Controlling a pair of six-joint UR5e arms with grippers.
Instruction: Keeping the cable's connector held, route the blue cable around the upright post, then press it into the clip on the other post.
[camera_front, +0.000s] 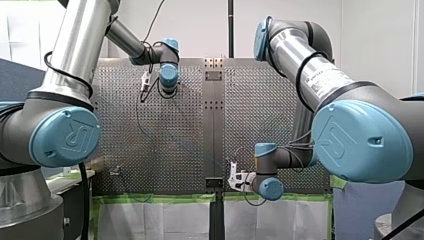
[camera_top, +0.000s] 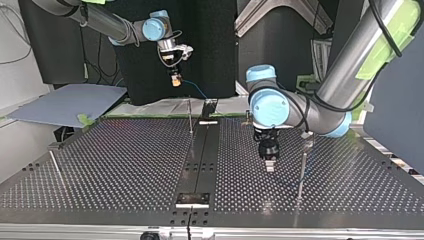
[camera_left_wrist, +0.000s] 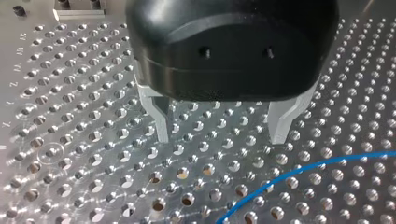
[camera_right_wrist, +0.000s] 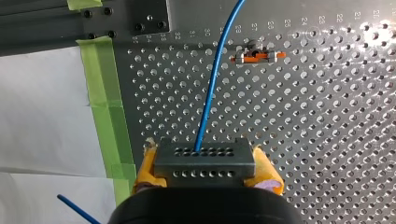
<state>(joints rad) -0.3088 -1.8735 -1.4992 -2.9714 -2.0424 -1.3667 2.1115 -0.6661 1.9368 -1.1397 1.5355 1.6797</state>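
Our left gripper (camera_left_wrist: 220, 139) hangs spread and empty; the blue cable (camera_left_wrist: 299, 172) runs crosswise just ahead of it. Our right gripper (camera_right_wrist: 204, 161) pinches the connector (camera_right_wrist: 205, 170).

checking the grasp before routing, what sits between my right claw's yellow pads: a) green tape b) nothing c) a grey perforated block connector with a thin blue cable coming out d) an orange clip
C: the right wrist view shows the right claw with its yellow pads clamped on the grey perforated block connector, the thin blue cable running out of it.
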